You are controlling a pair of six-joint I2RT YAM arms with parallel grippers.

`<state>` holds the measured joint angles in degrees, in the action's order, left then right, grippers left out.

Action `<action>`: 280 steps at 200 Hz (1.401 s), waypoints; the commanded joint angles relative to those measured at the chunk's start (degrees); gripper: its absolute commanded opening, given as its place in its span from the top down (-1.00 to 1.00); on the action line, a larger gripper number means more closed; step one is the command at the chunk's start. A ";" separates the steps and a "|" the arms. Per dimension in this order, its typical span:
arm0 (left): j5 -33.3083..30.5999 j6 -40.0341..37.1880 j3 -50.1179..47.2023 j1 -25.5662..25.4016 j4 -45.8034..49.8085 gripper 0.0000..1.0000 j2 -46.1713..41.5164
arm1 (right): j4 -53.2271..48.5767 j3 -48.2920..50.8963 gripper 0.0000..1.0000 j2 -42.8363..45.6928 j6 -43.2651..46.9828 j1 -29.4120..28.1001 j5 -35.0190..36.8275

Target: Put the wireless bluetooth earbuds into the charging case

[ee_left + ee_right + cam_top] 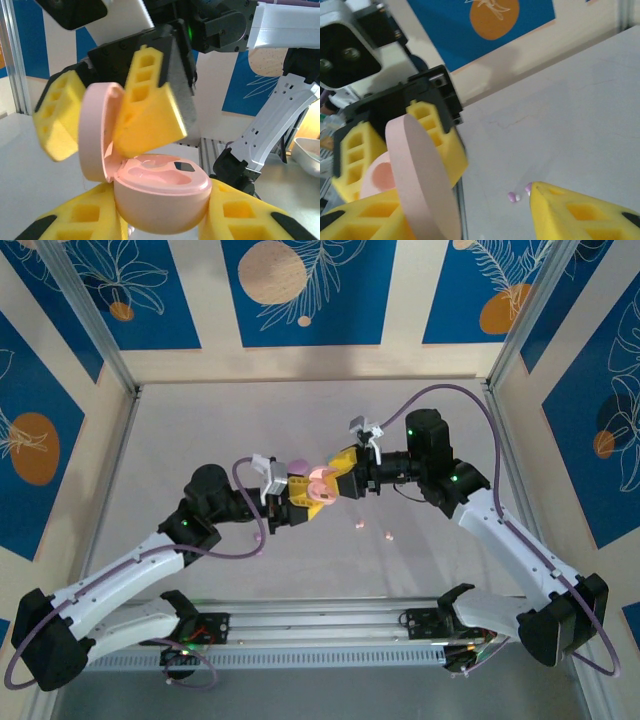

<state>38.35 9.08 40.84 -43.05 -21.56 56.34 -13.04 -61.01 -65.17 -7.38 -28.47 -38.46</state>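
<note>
Left wrist view: the left gripper (162, 222) clamps the pink charging case (160, 192), and its lid (95, 135) stands open. The right gripper (470, 212) has wide jaws beside the lid. Four earbuds (513, 197) lie on the table (570, 125). The next move, I judge, needs a precise pick.

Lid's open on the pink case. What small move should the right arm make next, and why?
Probably draw the right gripper back off the lid and lower it toward the lilac-pink earbuds lying on the table. The left gripper is clamped on the pink case, whose wells look empty. The right jaws stand apart on either side of the lid, gripping nothing.
</note>
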 commanded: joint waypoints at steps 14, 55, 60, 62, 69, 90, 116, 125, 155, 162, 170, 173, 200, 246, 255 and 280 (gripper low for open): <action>-0.95 0.67 -1.31 -0.50 -5.05 0.61 -0.66 | 2.73 -0.02 -0.11 2.31 -5.11 0.43 4.97; -5.65 1.20 -4.63 -0.48 -11.41 0.62 -1.05 | -0.60 -0.62 -0.22 5.57 -10.73 0.60 4.59; -5.92 1.20 -4.85 -0.52 -12.00 0.62 -1.01 | -1.75 -1.03 -0.22 5.65 -11.62 0.74 4.54; -6.05 1.18 -4.88 -0.50 -12.21 0.62 -0.98 | -2.22 -1.21 -0.22 5.71 -12.01 0.77 4.53; -6.52 1.20 -5.15 -0.52 -12.80 0.62 -0.91 | -3.82 -1.83 -0.22 5.62 -13.66 0.87 4.61; -8.04 1.44 -6.09 -0.50 -15.31 0.62 -0.85 | -6.73 -2.71 -0.22 5.58 -19.00 1.21 4.81; -9.28 3.11 -7.55 -0.46 -19.82 0.62 -0.44 | -9.02 -2.40 -0.19 6.64 -24.55 2.34 9.23; -9.57 3.90 -8.15 -0.47 -21.31 0.62 -0.13 | -9.18 -1.87 -0.19 7.33 -26.02 3.05 10.50; -10.29 6.39 -9.65 -0.47 -25.82 0.62 0.94 | -12.42 -0.49 -0.16 9.48 -29.56 6.85 16.08; -10.52 6.97 -10.03 -0.54 -26.86 0.62 1.29 | -14.55 -0.43 -0.15 9.53 -30.40 8.08 17.53; -10.67 7.71 -10.37 -0.47 -27.89 0.63 1.70 | -17.13 -0.42 -0.13 9.45 -31.36 9.54 19.17; -10.71 8.00 -10.49 -0.54 -28.32 0.62 1.83 | -17.99 -0.30 -0.13 9.44 -31.71 10.05 19.67; -10.93 10.69 -11.60 -0.51 -32.51 0.62 4.01 | -24.16 2.47 -0.09 9.00 -34.45 14.82 20.51; -11.48 12.21 -12.63 -0.50 -35.73 0.63 5.93 | -28.42 10.26 -0.02 8.12 -37.54 15.75 20.50; -11.59 12.28 -12.71 -0.47 -35.87 0.62 5.98 | -29.80 11.27 0.03 6.89 -37.00 15.67 20.64; -11.67 12.12 -12.63 -0.48 -35.40 0.62 5.64 | -31.89 13.41 0.08 2.91 -36.26 13.88 22.76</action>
<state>27.29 20.51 28.42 -43.22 -53.28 62.46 -40.40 -49.76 -59.53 -43.11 -13.02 -17.61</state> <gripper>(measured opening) 0.313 0.470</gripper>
